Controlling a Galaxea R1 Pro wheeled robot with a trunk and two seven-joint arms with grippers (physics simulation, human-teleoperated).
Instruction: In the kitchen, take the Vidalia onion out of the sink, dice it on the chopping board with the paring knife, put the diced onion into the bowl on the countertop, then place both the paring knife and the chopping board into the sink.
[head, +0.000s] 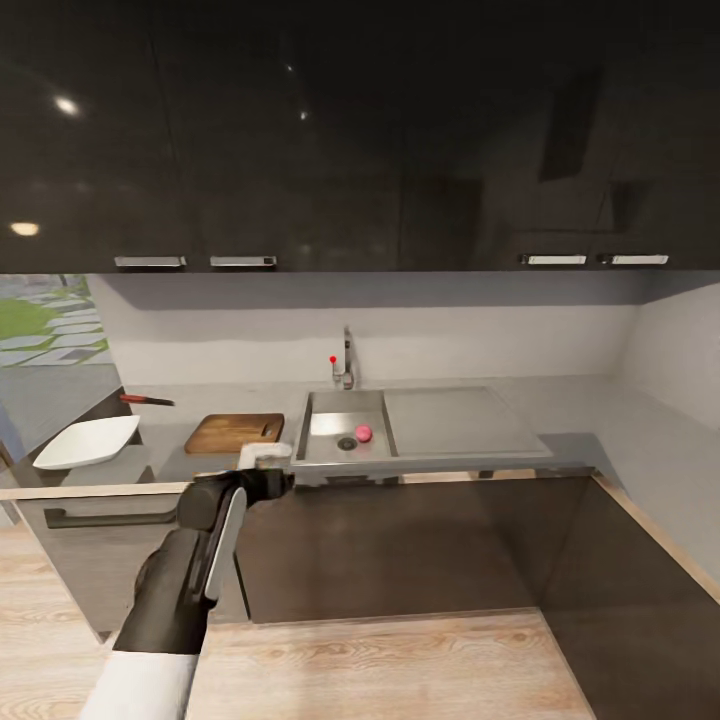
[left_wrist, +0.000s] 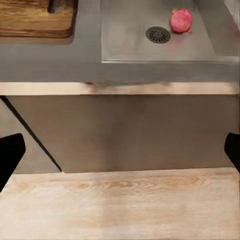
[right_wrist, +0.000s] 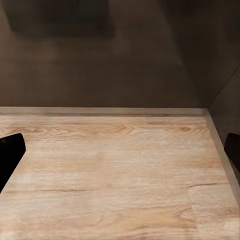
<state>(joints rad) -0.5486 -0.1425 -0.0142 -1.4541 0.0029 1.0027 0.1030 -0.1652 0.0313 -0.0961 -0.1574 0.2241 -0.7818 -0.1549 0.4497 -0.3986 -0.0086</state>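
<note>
Head view shows me the big dark cupboards up high, and the grey countertop running under them along the wall. Below it are dark cabinet fronts and a pale wood floor. My left arm reaches up toward the counter edge, in front of the board. The sink sits in the middle of the counter, with its tap and red knob behind it. The brown board lies just left of the sink. The white bowl sits farther left, near the counter end. The knife with the red handle lies behind the bowl. The onion rests in the basin, right beside the drain.

From my left wrist I see the onion next to the drain too. My left gripper is spread wide and holds nothing. My right gripper is wide apart as well, hanging over the floor by the cabinets.
</note>
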